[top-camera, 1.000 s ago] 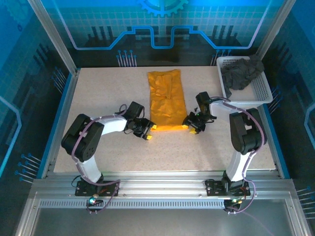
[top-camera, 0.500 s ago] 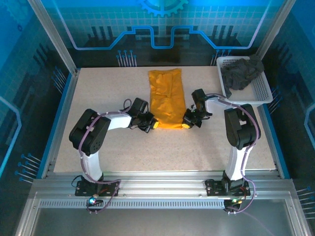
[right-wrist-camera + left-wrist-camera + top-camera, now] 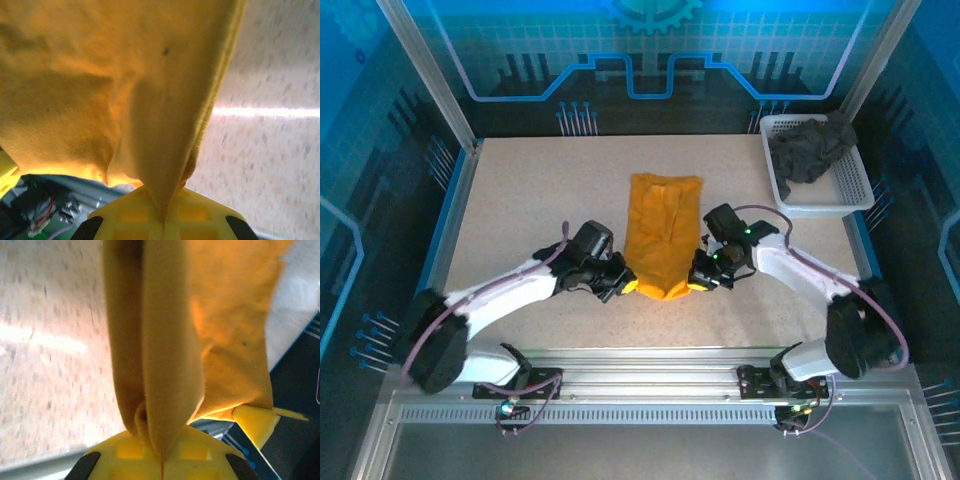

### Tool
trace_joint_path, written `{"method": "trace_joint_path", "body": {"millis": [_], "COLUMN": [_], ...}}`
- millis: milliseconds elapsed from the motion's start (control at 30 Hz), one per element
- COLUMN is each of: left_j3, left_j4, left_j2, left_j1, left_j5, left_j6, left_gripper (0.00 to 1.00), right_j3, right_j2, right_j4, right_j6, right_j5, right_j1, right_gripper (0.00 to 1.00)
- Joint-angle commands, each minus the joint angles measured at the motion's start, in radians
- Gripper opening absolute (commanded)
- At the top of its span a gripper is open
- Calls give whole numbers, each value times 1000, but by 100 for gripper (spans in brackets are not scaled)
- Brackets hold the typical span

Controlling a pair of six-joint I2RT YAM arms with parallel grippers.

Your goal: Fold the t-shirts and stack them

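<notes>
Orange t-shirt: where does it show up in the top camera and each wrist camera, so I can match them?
Top external: the orange t-shirt sits mid-table, near corners pinched by the left gripper and right gripper.
Left wrist: the t-shirt runs from bottom centre to upper right, clamped at the bottom.
Right wrist: the t-shirt covers the upper left, clamped at bottom centre.
Shared landmark: the speckled tabletop.

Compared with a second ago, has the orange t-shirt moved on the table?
Yes. The orange t-shirt has slid toward the near edge of the table, leaving more bare surface beyond its far end.
</notes>
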Motion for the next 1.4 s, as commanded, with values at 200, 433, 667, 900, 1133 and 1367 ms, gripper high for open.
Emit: {"method": "trace_joint_path", "body": {"millis": [200,433,667,900,1133,1367], "left_j3": [118,297,583,760,379,116], "left_j4": [-164,18,81,-57,-9,386], "left_j2": [-199,101,524,616,264,260], "left_j1": [-5,159,283,307,124,-114], "left_j5": [-83,-19,43,31,-114,-283], "left_j6": [-38,-23,39,145,-37,-418], "left_gripper": [0,0,0,49,53,69], "right_j3": [152,381,755,1011,632,117], "right_j2": [-159,114,541,700,345,-65], "right_j4": [-246,-218,-205,-247,-143,45], "right_j6": [156,116,43,-124,-171,-63], "right_j5": [28,16,10,4,14,-51], "right_j1": [12,-136,-259,-297,-324,-313], "right_gripper": [0,0,1,59,62,61]}}
